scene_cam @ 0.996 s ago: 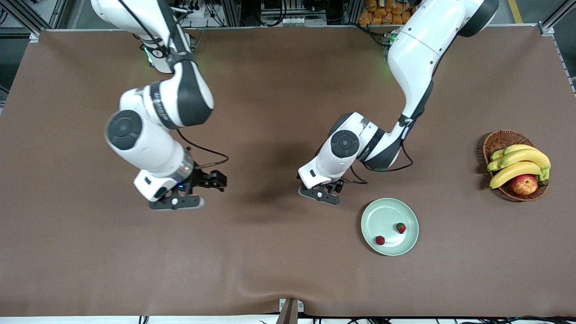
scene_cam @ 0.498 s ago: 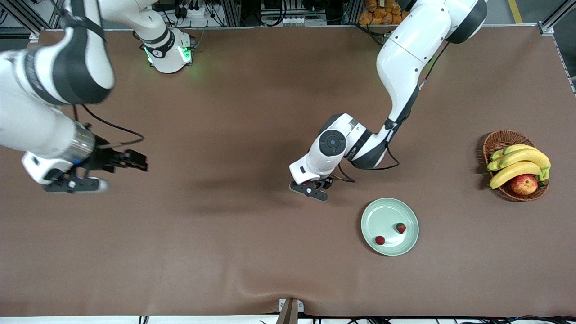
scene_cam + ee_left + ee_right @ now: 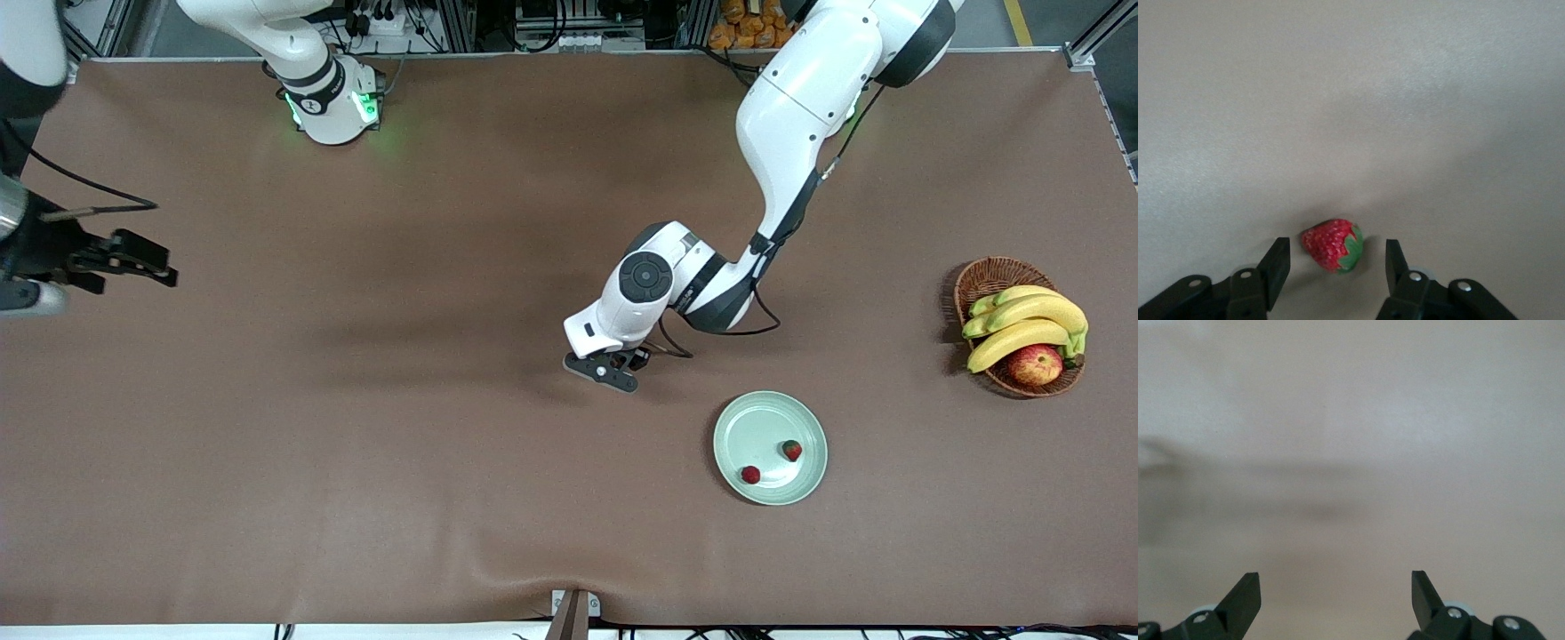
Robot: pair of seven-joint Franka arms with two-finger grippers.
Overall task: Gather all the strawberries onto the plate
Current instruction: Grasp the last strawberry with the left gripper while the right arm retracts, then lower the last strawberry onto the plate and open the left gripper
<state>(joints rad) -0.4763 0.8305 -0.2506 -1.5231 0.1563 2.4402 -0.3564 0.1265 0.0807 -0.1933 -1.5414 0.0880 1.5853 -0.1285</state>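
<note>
Front view: two small red strawberries (image 3: 751, 475) sit in the pale mint-green round plate (image 3: 738, 425), while the left claw (image 3: 1335, 267), jaws apart, straddles the third red strawberry (image 3: 1331, 244) on the brown bench (image 3: 444, 444), ready to clamp; right claw (image 3: 1336, 593) waits open.

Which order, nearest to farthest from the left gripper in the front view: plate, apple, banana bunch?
Left gripper is low over the table, its jaws around the third strawberry.
1. Plate: closest, nearer the front camera, toward the left arm's end.
2. and 3. Apple and banana bunch: both in the basket at the left arm's end, too close to call.
</note>
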